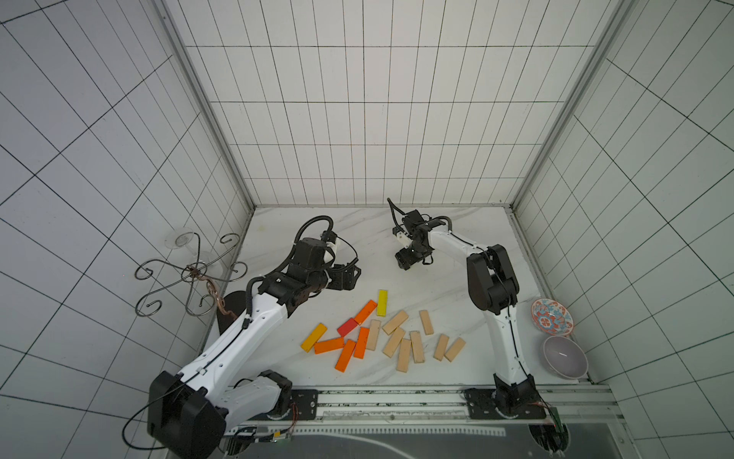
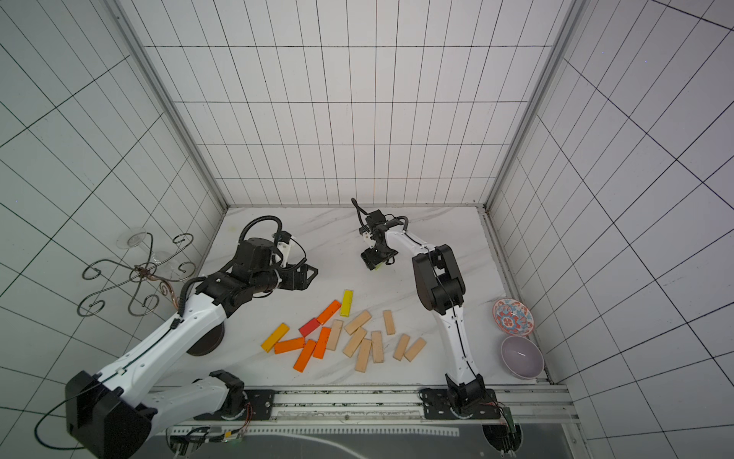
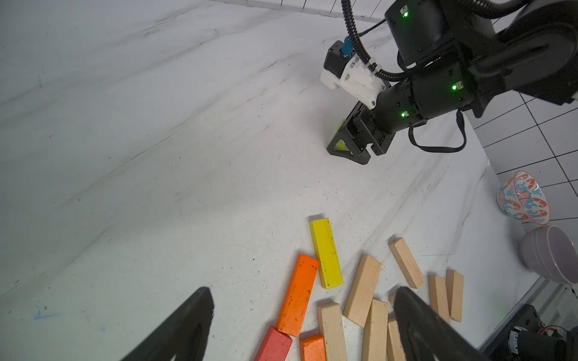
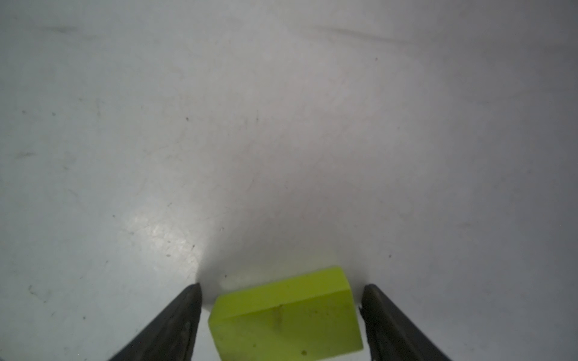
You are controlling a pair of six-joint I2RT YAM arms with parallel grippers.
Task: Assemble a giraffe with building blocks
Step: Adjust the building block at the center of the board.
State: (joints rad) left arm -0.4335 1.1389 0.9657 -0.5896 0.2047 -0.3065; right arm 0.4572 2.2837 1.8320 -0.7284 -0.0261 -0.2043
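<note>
Gridded walls (image 1: 365,119) enclose marble tabletop (image 1: 369,238) bearing blocks (image 1: 404,355).

Both top views are evenly lit and bowed at the edges. In the right wrist view the counter (image 4: 156,231) is blurred, with a glare patch.

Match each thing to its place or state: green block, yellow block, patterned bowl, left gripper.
Things:
1. green block
2. yellow block
3. patterned bowl
4. left gripper

Places or states:
A. open and empty
B. beside the lilac bowl
C. between the fingers of the right gripper
D. next to an orange block

Pairs: 1-C, 2-D, 3-B, 4-A.
</note>
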